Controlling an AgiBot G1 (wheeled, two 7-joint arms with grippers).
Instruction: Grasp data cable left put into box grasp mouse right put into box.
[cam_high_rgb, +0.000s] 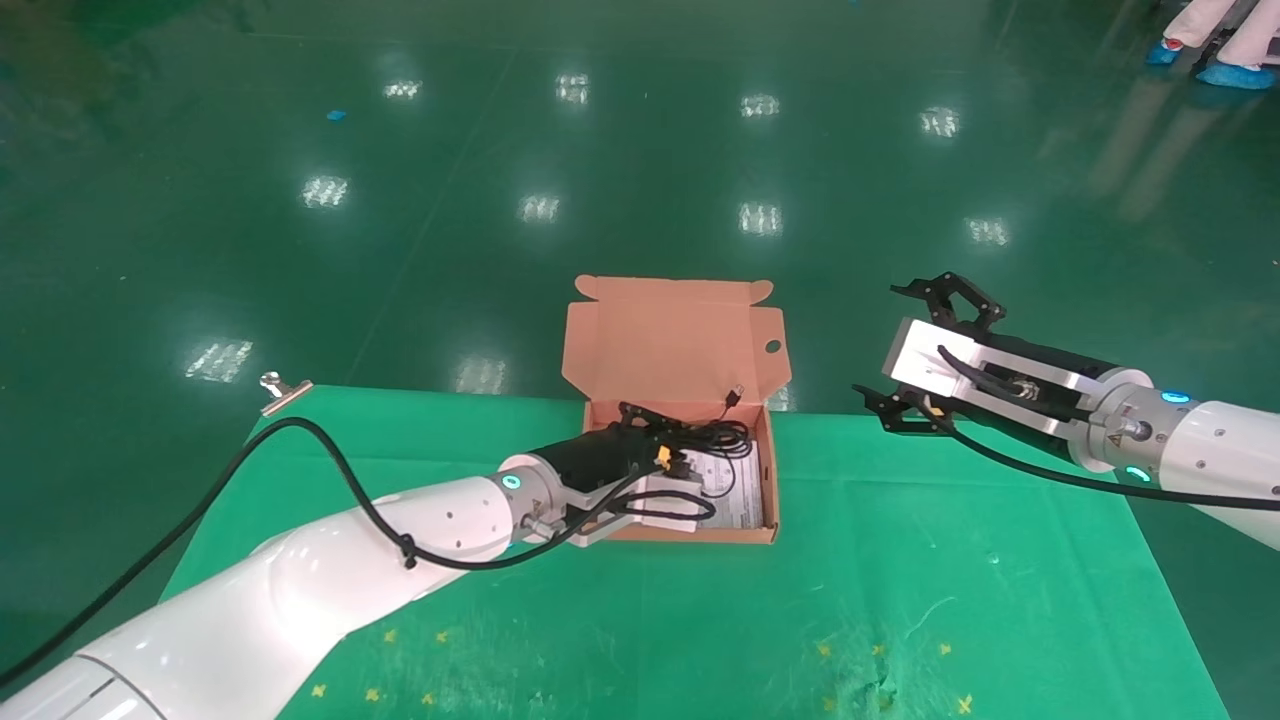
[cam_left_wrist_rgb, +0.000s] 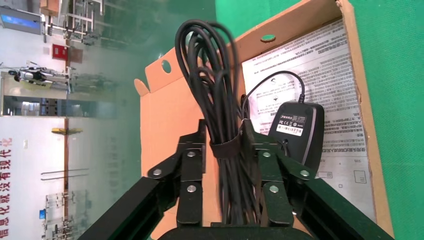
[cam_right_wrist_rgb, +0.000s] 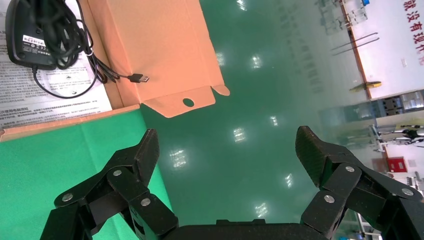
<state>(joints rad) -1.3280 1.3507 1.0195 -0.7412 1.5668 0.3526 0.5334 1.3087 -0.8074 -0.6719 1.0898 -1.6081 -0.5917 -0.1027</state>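
Observation:
The orange-pink box (cam_high_rgb: 670, 340) stands open at the table's back edge, lid flap up, a white printed sheet (cam_left_wrist_rgb: 320, 65) on its floor. The black mouse (cam_left_wrist_rgb: 297, 132) lies in the box underside up, label showing, and also shows in the right wrist view (cam_right_wrist_rgb: 32, 35). Its thin cord ends in a USB plug (cam_right_wrist_rgb: 140, 78) against the lid. My left gripper (cam_left_wrist_rgb: 223, 130) reaches into the box (cam_left_wrist_rgb: 364, 115) and is opening around the data cable (cam_left_wrist_rgb: 210, 65), a black strapped hank just above the box floor beside the mouse. My right gripper (cam_high_rgb: 915, 345) is open and empty, raised to the right of the box.
A green cloth (cam_high_rgb: 900, 560) covers the table. A metal clip (cam_high_rgb: 283, 390) sits at its back left corner. Glossy green floor (cam_high_rgb: 640, 150) lies beyond the back edge, right behind the box lid.

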